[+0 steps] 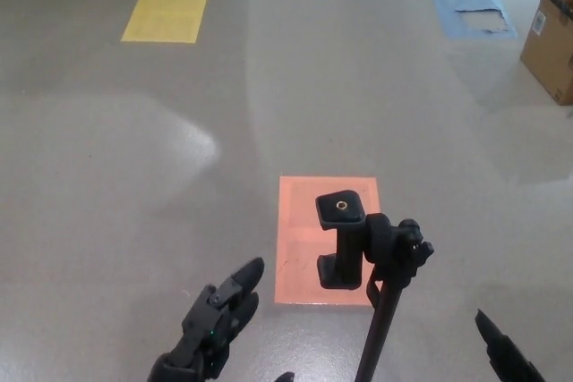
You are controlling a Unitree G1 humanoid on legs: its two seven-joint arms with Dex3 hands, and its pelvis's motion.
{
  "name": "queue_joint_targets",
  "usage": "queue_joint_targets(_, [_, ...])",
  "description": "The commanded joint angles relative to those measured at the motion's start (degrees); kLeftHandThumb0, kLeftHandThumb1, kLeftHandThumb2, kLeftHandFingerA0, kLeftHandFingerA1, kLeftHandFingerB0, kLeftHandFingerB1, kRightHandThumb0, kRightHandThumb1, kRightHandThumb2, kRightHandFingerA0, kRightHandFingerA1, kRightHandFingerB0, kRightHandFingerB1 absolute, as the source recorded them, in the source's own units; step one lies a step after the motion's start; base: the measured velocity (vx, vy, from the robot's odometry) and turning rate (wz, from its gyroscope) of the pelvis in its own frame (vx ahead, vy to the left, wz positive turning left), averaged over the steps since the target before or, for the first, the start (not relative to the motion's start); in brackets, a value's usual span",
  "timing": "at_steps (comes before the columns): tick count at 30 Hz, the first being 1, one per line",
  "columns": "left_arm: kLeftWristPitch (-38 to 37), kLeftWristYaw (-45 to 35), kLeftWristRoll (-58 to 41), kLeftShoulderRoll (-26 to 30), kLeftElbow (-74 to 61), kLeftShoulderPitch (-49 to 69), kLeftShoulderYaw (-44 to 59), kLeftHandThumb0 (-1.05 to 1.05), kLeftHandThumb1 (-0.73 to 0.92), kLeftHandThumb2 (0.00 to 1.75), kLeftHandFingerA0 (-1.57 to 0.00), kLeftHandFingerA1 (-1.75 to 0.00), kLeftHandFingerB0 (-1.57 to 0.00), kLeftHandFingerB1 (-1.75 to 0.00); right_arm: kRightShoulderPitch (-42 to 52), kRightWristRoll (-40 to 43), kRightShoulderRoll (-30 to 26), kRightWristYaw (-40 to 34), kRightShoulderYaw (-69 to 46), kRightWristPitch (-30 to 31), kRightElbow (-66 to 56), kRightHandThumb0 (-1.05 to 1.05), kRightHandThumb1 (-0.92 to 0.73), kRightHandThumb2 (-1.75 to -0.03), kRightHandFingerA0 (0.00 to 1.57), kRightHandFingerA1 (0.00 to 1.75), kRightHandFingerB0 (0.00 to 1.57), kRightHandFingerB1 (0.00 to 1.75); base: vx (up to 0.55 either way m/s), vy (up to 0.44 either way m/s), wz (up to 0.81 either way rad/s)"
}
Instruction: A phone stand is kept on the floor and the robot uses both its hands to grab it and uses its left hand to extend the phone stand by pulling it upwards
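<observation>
A black phone stand (369, 257) rises from the bottom edge of the head view, its clamp head with a brass screw hole over an orange floor patch (326, 239). Its pole (380, 328) runs down out of the picture. My left hand (212, 328) sits low at the bottom left, fingers apart and holding nothing, well clear of the stand. Only a black fingertip of my right hand (503, 360) shows at the bottom right, apart from the pole.
A yellow floor patch (166, 13) lies at the far left, a blue patch (473, 11) at the far right. A cardboard box (550, 38) stands at the right edge. Grey floor surrounds the stand.
</observation>
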Motion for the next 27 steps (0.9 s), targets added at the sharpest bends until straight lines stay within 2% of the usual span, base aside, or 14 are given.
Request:
queue_joint_targets(1, [-4.2, 1.8, 0.5, -0.3, 2.2, 0.7, 0.6, -0.81, 0.83, 0.66, -0.15, -0.28, -0.15, -0.26, -0.5, -0.3, -0.7, -0.7, -0.2, 1.2, 0.9, -0.93, -0.61, -1.03, 0.0, 0.39, 0.0, 0.04, 0.0, 0.0, 0.0])
queue_joint_targets(3, [-4.5, 1.8, 0.5, -0.4, 2.4, 0.6, 0.6, -0.81, 0.83, 0.66, -0.15, -0.28, -0.15, -0.26, -0.5, -0.3, -0.7, -0.7, -0.2, 1.2, 0.9, -0.93, -0.61, -1.03, 0.0, 0.39, 0.0, 0.04, 0.0, 0.0, 0.0])
queue_joint_targets(4, [-2.1, 2.0, 0.5, -1.0, 2.7, -2.9, 1.6, -0.92, 0.71, 1.04, -0.06, -0.39, -0.08, -0.38, -0.9, -0.4, -0.6, -0.6, -0.1, 1.4, 0.7, -0.93, -0.61, -1.03, 0.0, 0.34, 0.0, 0.04, 0.0, 0.0, 0.0])
queue_joint_targets(8, [-0.4, 2.2, 0.4, -1.8, 3.4, -6.4, 2.5, -0.87, 0.67, 1.03, -0.09, -0.41, -0.09, -0.4, -1.3, -0.1, -0.5, -0.5, -0.1, 1.5, 0.7, -0.93, -0.6, -1.03, 0.0, 0.33, 0.0, 0.04, 0.0, 0.0, 0.0])
queue_joint_targets(9, [1.6, 2.6, 0.9, -2.3, 4.1, -10.2, 3.2, -0.94, 0.7, 1.04, -0.1, -0.41, -0.07, -0.37, -1.8, 0.2, -0.3, -0.4, 0.1, 0.9, 1.3, -0.92, -0.6, -1.01, 0.0, 0.27, 0.0, 0.05, 0.0, 0.0, 0.0])
queue_joint_targets(11, [2.5, 2.8, 1.2, -2.6, 4.6, -12.1, 3.6, -0.94, 0.7, 1.04, -0.1, -0.41, -0.07, -0.37, -2.1, 0.4, -0.2, -0.4, 0.2, 0.6, 1.6, -0.92, -0.6, -1.01, 0.0, 0.27, 0.0, 0.05, 0.0, 0.0, 0.0])
queue_joint_targets(12, [3.8, 3.0, 1.5, -3.0, 4.9, -14.2, 3.8, -0.38, 0.4, 1.02, 0.0, -0.49, 0.0, -0.47, -2.2, -0.3, -0.1, -0.9, 0.6, 0.7, 1.8, -0.93, -0.62, -1.02, 0.01, 0.34, 0.0, 0.04, 0.0, 0.0, 0.0])
queue_joint_targets(14, [7.8, 3.6, 2.4, -4.5, 6.1, -20.8, 4.1, -0.38, 0.4, 1.02, 0.0, -0.49, 0.0, -0.47, -2.8, -1.0, 0.4, -1.4, 1.5, 0.7, 3.0, -0.93, -0.61, -1.03, 0.01, 0.34, 0.0, 0.04, 0.0, 0.0, 0.0])
queue_joint_targets(22, [12.7, 4.8, 3.1, -7.1, 12.6, -32.3, 4.6, -0.38, 0.41, 1.02, -0.01, -0.5, 0.0, -0.47, -3.5, -0.6, 1.4, -0.6, 2.8, 2.0, 3.2, -0.93, -0.59, -1.03, 0.0, 0.17, 0.0, 0.04, 0.0, 0.0, 0.0])
queue_joint_targets(23, [13.5, 4.8, 2.6, -7.5, 13.3, -33.0, 4.8, -0.86, 0.65, 1.01, -0.07, -0.41, -0.12, -0.41, -3.5, -0.9, 1.6, -0.7, 3.1, 2.3, 3.1, -0.94, -0.59, -1.03, 0.0, 0.16, 0.0, 0.04, 0.0, 0.0, 0.0])
queue_joint_targets(24, [13.8, 4.8, 2.5, -7.6, 13.5, -33.3, 4.9, -0.86, 0.65, 1.01, -0.07, -0.41, -0.12, -0.41, -3.4, -1.0, 1.6, -0.8, 3.1, 2.5, 3.1, -0.94, -0.59, -1.03, 0.0, 0.16, 0.0, 0.04, 0.0, 0.0, 0.0])
queue_joint_targets(25, [14.5, 4.6, 2.2, -8.0, 14.1, -33.8, 5.0, -0.86, 0.77, 0.68, -0.12, -0.29, -0.15, -0.27, -3.4, -0.9, 1.7, -0.7, 3.3, 2.5, 3.2, -0.94, -0.59, -1.03, 0.0, 0.17, 0.0, 0.04, 0.0, 0.0, 0.0])
queue_joint_targets(26, [14.7, 4.5, 1.8, -8.4, 14.5, -33.9, 4.9, -0.92, 0.67, 1.01, -0.06, -0.41, -0.11, -0.39, -3.5, -0.5, 1.8, -0.7, 3.3, 1.9, 3.6, -0.89, -0.57, -1.0, 0.0, 0.28, 0.0, 0.08, 0.0, 0.0, 0.0])
queue_joint_targets(27, [15.0, 4.4, 1.4, -8.8, 15.0, -34.2, 4.8, -0.92, 0.67, 1.01, -0.06, -0.41, -0.11, -0.39, -3.7, 0.0, 1.9, -0.7, 3.3, 1.0, 4.1, -0.89, -0.57, -1.0, 0.0, 0.28, 0.0, 0.08, 0.0, 0.0, 0.0])
